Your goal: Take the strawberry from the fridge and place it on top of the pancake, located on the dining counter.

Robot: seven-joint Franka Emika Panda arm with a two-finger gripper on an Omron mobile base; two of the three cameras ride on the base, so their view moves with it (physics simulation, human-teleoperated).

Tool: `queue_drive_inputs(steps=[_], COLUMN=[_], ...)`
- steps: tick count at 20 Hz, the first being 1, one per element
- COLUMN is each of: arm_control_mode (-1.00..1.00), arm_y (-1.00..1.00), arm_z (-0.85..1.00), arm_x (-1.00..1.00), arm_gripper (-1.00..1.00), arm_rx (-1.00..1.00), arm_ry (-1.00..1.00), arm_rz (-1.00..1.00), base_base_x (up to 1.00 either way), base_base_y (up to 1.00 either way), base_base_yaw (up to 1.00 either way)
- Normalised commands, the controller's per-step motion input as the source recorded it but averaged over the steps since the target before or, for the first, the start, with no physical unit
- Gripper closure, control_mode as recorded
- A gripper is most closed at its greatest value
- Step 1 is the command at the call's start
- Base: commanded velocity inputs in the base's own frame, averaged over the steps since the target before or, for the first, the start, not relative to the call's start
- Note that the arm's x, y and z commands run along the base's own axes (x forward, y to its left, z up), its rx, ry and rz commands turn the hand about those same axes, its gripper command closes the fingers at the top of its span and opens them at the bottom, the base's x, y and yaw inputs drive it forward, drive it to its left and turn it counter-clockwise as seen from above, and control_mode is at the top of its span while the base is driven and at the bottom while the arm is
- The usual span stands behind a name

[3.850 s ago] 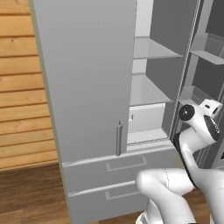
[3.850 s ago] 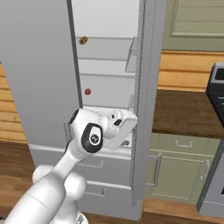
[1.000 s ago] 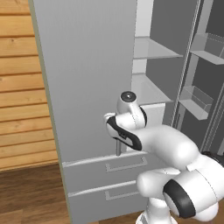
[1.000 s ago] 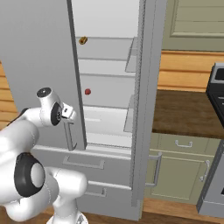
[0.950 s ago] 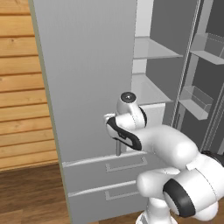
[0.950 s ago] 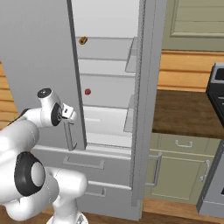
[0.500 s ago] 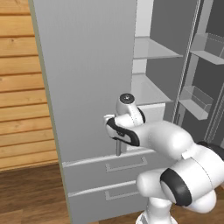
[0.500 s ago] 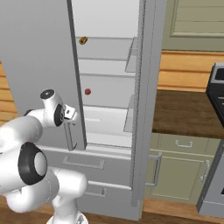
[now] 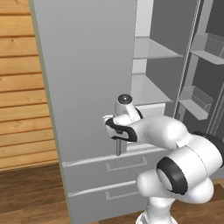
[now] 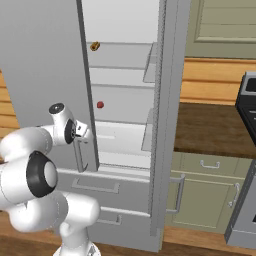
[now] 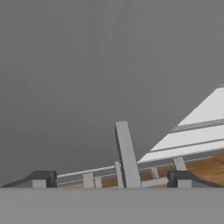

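Hand view | jaws spread wide astride fridge (image 10: 45,55) door handle (image 11: 127,154) | strawberry (image 10: 100,105) on shelf

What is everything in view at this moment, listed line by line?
fridge: one, light grey, left door shut, right door open.
strawberry: one, dark red, on a middle fridge shelf.
brown-orange food item: one, on the shelf above.
fridge drawers: two, grey, below the doors.
wall cabinets: green, right of the fridge.
tool: one, open, at the left door's bar handle.
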Motion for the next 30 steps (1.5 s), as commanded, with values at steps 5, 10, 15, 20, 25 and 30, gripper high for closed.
queue_drive_inputs(steps=[5,10,15,20,25,30], arm_control_mode=[-1.0,-1.0,-1.0,-1.0,-1.0,-1.0], arm_y=[0.09,0.03,0.02,0.3,0.49,0.65], arm_z=[-0.14,-0.01,0.0,0.0,-0.01,-0.04], arm_x=[-0.12,-0.34,-0.5,-0.68,-0.63,-0.56], arm_gripper=[1.0,1.0,1.0,1.0,1.0,1.0], arm_rx=[0.0,0.0,0.0,-0.03,-0.09,-0.21], arm_ry=[0.01,0.0,0.0,0.01,0.06,0.0], arm_rz=[-0.04,-0.1,-0.09,-0.16,-0.25,-0.19], base_base_x=[0.0,0.0,0.0,0.0,0.0,0.0], base_base_y=[0.0,0.0,0.0,0.0,0.0,0.0], base_base_yaw=[0.0,0.0,0.0,0.0,0.0,0.0])
